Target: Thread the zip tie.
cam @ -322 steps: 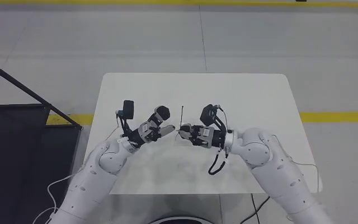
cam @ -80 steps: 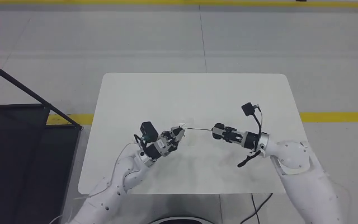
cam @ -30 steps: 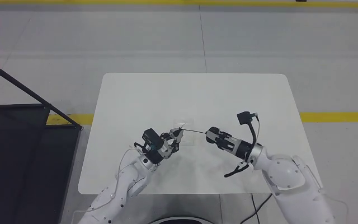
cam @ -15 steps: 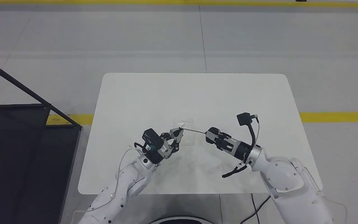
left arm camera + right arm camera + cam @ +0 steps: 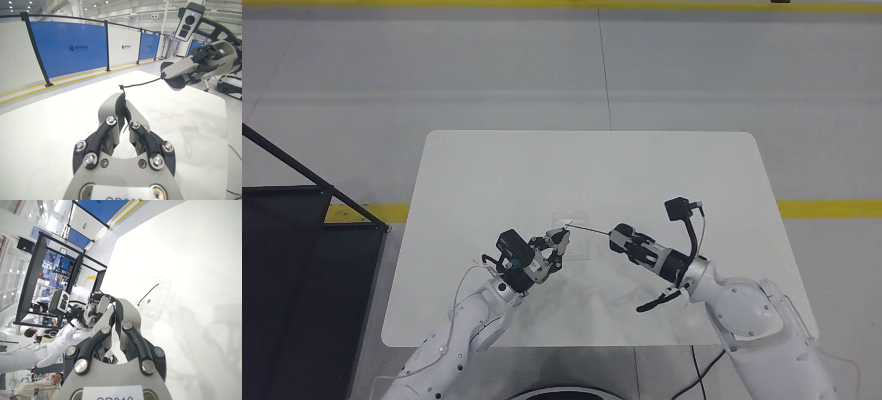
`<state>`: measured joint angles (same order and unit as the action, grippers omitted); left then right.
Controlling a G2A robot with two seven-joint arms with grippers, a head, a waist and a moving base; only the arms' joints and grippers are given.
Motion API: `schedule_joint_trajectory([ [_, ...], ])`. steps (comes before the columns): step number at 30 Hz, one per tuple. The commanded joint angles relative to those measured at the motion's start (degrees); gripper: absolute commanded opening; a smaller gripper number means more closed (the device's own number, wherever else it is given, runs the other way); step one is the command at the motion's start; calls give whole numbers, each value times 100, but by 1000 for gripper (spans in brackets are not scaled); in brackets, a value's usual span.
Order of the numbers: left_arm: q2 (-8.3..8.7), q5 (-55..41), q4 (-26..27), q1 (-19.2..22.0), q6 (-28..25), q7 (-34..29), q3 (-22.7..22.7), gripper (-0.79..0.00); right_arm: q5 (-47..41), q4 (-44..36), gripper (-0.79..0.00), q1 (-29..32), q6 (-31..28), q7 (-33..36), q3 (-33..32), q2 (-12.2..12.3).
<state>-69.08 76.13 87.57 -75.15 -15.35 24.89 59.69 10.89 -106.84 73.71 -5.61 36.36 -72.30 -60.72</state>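
Left gripper point(image 5: 122, 101) pinched on zip tie point(image 5: 140, 83); right gripper point(image 5: 166, 76) clamps other end above table point(image 5: 47, 117)

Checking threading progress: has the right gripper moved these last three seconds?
Yes. In the top view the right gripper, shut on the zip tie, has shifted slightly away from the table's right edge, toward the left gripper.

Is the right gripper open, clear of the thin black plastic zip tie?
No: the right gripper is shut on one end of the thin black plastic zip tie.
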Motion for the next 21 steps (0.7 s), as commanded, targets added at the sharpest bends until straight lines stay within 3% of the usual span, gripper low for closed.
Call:
schedule_joint_trajectory([
  [1, 0, 0, 0, 0, 0, 0, 0, -785, -12, -5, -785, 15, -28, 7, -21, 2],
  [12, -20, 17, 148, -89, 196, -84, 46, -785, -4, -145, -785, 206, -243, 115, -158, 29],
  [21, -26, -5, 119, -52, -25, -90, 108, -785, 190, -344, -785, 421, -418, 132, -315, 66],
])
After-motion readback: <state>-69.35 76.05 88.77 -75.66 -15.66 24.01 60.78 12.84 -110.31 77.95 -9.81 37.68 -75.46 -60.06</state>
